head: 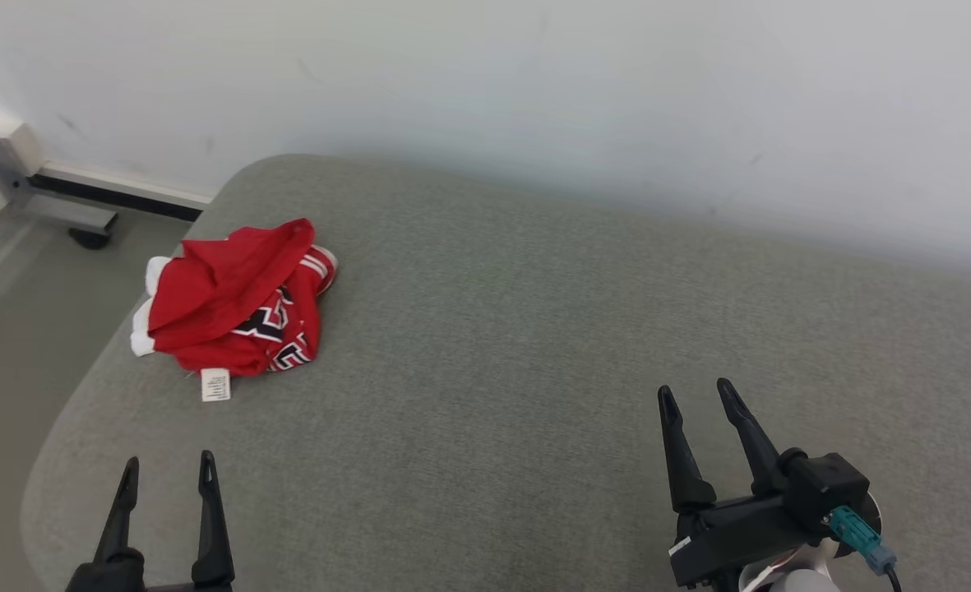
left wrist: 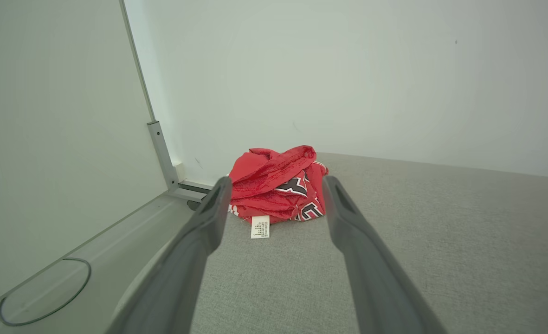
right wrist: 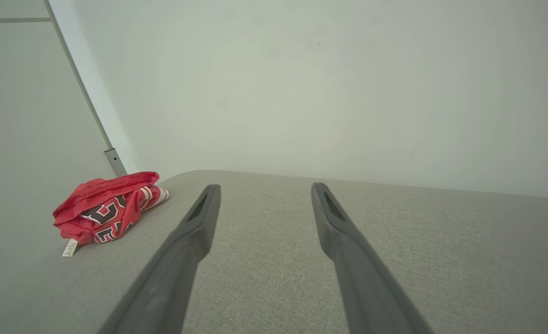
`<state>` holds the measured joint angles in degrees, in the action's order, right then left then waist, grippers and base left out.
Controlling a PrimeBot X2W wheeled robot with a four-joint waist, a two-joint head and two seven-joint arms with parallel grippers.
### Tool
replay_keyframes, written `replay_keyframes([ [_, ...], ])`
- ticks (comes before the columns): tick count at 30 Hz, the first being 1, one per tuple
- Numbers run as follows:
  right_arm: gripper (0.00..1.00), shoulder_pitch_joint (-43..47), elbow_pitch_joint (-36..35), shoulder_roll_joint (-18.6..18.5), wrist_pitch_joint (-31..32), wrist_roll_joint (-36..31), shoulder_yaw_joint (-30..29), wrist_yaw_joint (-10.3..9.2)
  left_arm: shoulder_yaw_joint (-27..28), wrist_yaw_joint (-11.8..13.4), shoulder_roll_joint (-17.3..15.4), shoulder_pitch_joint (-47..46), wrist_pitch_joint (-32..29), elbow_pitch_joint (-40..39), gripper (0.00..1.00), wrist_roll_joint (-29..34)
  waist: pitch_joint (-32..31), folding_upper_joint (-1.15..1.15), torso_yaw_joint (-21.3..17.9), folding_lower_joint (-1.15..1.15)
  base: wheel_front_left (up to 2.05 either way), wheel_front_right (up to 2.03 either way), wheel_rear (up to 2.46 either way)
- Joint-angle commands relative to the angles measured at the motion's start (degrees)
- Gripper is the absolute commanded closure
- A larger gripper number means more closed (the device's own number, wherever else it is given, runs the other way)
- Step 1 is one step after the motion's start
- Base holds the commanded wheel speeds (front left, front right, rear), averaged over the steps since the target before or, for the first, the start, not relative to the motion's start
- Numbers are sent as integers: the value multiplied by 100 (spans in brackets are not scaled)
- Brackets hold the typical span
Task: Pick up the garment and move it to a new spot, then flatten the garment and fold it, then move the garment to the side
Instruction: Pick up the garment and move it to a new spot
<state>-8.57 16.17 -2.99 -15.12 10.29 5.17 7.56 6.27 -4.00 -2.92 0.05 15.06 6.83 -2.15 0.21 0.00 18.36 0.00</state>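
Observation:
A crumpled red garment (head: 234,306) with black-and-white lettering, white trim and a white care label lies bunched near the far left corner of the grey cushioned surface (head: 534,345). In the head view my left gripper (head: 168,464) stands open at the lower left, well short of the garment. The left wrist view has the garment (left wrist: 276,188) straight ahead, framed between the spread fingers of the left gripper (left wrist: 276,185). My right gripper (head: 695,393) is open at the lower right, far from the garment (right wrist: 109,206), and the right gripper (right wrist: 264,188) holds nothing between its fingers.
A white wall (head: 534,82) runs along the back of the surface. To the left the surface's rounded edge drops to a grey floor (head: 0,329), where a metal frame leg with a caster (head: 82,226) stands by the baseboard.

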Motion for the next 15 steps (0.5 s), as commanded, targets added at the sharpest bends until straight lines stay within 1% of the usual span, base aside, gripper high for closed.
replay_keyframes([
  [1, 0, -4, 14, 14, -1, 24, 25, -16, -7, 40, 5, 104, 17, -33, 0, 13, 13, 0, 567, 0, 0, 0, 0],
  [5, 0, 29, 56, 13, 0, 61, 84, -16, 74, 53, 5, 147, 18, -9, 0, 17, -44, 0, 894, 0, 0, 0, 0],
  [7, 0, 29, 71, 13, 0, 86, 110, -16, 78, 93, 7, 204, 18, -17, 0, 17, -60, 0, 1041, 0, 0, 0, 0],
  [8, 0, -33, 79, 14, 0, 72, 221, -16, 175, 127, 1, 247, 18, -54, 0, -3, -32, 0, 1104, 0, 0, 0, 0],
  [15, 0, -269, 185, 10, -1, 98, 528, -16, 330, 326, 6, 370, 18, -247, 0, -202, 141, 0, 1216, 0, 0, 0, 0],
])
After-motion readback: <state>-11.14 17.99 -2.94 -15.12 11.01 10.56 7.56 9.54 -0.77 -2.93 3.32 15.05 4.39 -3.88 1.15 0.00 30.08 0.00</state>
